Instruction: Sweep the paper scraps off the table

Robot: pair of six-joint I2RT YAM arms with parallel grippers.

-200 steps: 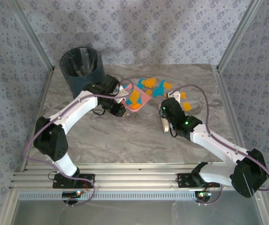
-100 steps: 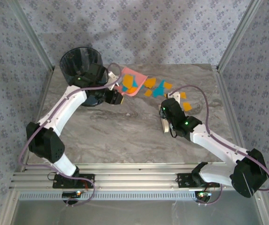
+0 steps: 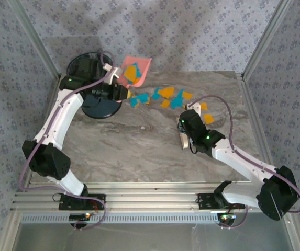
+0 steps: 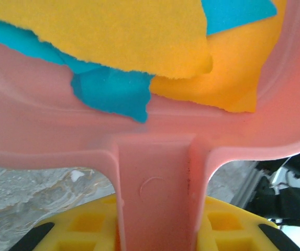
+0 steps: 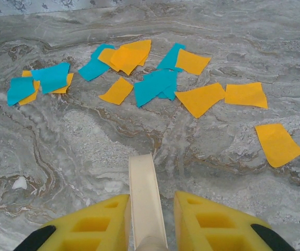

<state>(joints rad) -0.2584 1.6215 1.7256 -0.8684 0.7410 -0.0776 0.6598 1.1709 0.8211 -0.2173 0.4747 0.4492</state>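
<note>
Many paper scraps (image 5: 157,83) lie on the table (image 5: 87,136); the left gripper (image 4: 155,225) is clamped on the pink dustpan (image 4: 45,136) handle. The right gripper (image 5: 148,209) clamps a cream stick (image 5: 144,188).

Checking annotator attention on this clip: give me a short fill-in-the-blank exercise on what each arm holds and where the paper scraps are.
1. The left gripper is shut on the handle of the ____ dustpan.
2. The dustpan holds teal and orange paper scraps and is raised beside the dark ____.
3. The right gripper is shut on a cream handle, facing scraps that lie on the ____.
Missing words: pink; bin; table.
</note>
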